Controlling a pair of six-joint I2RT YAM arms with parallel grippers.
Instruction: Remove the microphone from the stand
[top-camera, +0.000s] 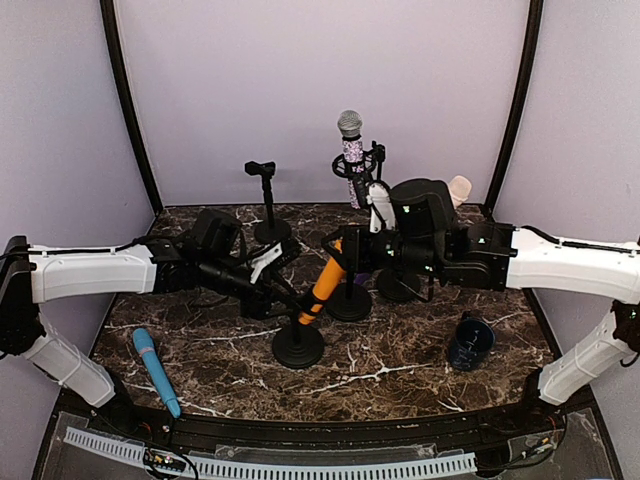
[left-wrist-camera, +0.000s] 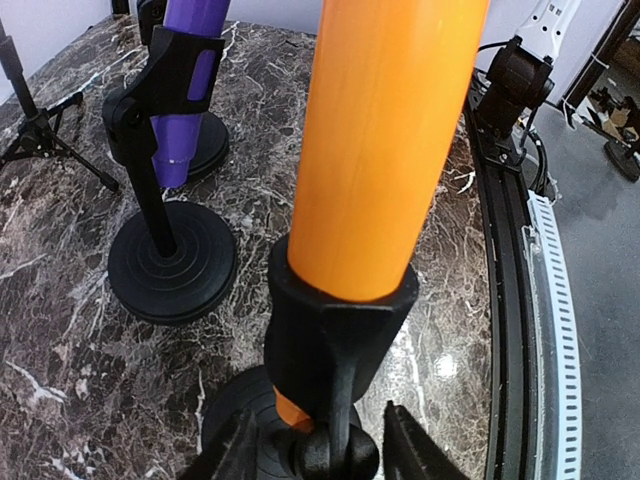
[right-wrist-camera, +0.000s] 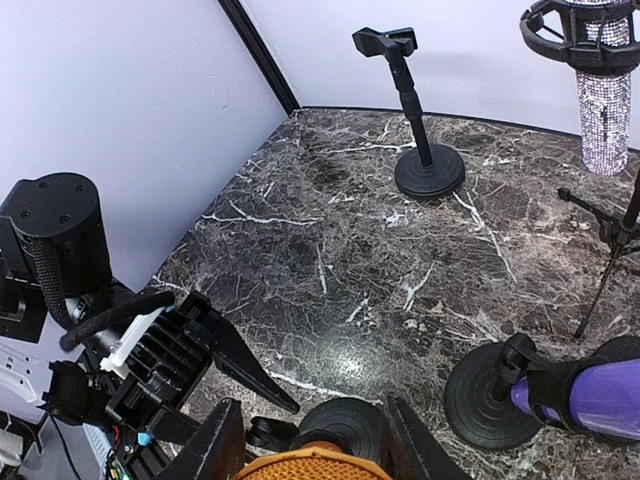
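Observation:
The orange microphone (top-camera: 326, 283) leans in the black clip (left-wrist-camera: 335, 335) of a round-based stand (top-camera: 298, 346) at the table's middle. Its body fills the left wrist view (left-wrist-camera: 385, 140). My left gripper (top-camera: 281, 292) is open, its fingertips either side of the stand's joint below the clip (left-wrist-camera: 325, 455), with gaps on both sides. My right gripper (top-camera: 343, 252) is open at the microphone's upper end. Its fingers straddle the orange mesh head (right-wrist-camera: 312, 468) closely; I cannot tell whether they touch it.
A purple microphone (top-camera: 356, 278) sits in a second stand (top-camera: 349, 303) just right of the orange one. An empty stand (top-camera: 266, 200) and a sparkly microphone (top-camera: 352, 150) are at the back. A blue microphone (top-camera: 155, 370) lies front left, a dark mug (top-camera: 470, 342) front right.

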